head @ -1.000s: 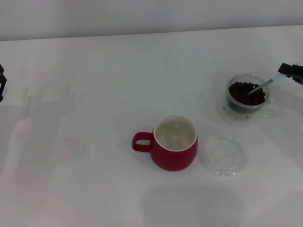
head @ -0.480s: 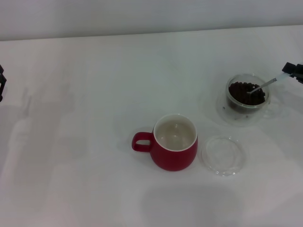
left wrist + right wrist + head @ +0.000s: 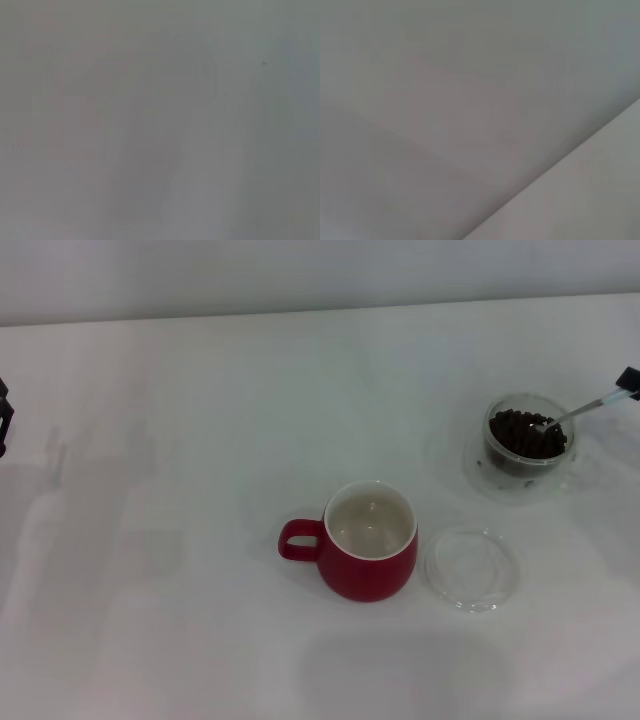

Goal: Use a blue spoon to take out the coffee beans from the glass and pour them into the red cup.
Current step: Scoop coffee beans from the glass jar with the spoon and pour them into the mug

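Head view: our right gripper (image 3: 629,380) shows only at the frame's edge, holding the blue spoon (image 3: 580,412) by its far handle end; how its fingers sit we cannot tell. The bowl rests among the coffee beans (image 3: 526,433) in the glass (image 3: 526,436), well apart from the red cup (image 3: 370,540). Our left gripper (image 3: 4,416) idles at the tabletop's edge. We judge the spoon light, stiff and slippery. Both wrist views: blank surface only.

My right gripper (image 3: 630,381) is almost wholly cut off at the head view's edge (only a dark tip shows), so its grip on the blue spoon (image 3: 577,412) can't be judged. Both wrist views show only blank surface.
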Robot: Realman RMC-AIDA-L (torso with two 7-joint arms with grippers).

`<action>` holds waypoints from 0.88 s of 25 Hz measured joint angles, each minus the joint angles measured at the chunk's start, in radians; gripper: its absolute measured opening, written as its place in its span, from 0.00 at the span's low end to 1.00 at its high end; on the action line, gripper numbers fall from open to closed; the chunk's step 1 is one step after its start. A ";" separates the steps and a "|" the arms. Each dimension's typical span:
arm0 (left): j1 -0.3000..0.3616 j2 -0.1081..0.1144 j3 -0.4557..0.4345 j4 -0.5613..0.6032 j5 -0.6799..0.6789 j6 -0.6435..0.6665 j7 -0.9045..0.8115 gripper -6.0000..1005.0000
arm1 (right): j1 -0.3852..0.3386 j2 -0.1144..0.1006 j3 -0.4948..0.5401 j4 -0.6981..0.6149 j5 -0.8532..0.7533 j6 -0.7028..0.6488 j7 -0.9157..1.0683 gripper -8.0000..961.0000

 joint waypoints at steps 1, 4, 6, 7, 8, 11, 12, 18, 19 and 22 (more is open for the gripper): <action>0.000 0.000 0.000 0.000 0.000 0.000 0.000 0.56 | -0.001 0.000 0.008 0.000 0.000 0.002 0.001 0.16; 0.000 0.000 0.000 0.000 0.000 0.000 0.000 0.56 | -0.004 -0.002 0.022 0.000 0.002 0.007 0.005 0.16; 0.000 0.000 0.000 0.000 0.000 0.000 0.000 0.56 | -0.005 -0.004 0.023 0.000 0.004 0.008 0.008 0.16; 0.001 -0.001 0.000 0.000 0.000 0.000 0.000 0.56 | -0.006 -0.004 0.024 0.000 0.007 0.008 0.009 0.16; 0.001 -0.001 0.000 0.000 0.000 0.000 0.000 0.56 | -0.006 -0.004 0.024 0.000 0.008 0.008 0.011 0.16; 0.001 -0.002 0.000 0.000 0.000 0.000 0.000 0.56 | -0.007 -0.006 0.024 0.000 0.009 0.008 0.020 0.16; 0.002 -0.002 0.000 0.000 0.000 0.000 0.000 0.56 | -0.007 -0.006 0.024 -0.001 0.010 0.008 0.025 0.16; 0.004 -0.002 0.000 0.000 0.000 0.000 0.000 0.56 | -0.008 -0.007 0.026 0.000 0.012 0.008 0.050 0.16; 0.004 -0.002 0.000 0.000 0.000 0.002 0.000 0.56 | -0.008 -0.007 0.028 0.000 0.012 0.008 0.055 0.16; 0.004 -0.002 0.000 -0.001 0.000 0.009 0.000 0.56 | -0.008 -0.009 0.041 0.018 0.012 0.008 0.064 0.16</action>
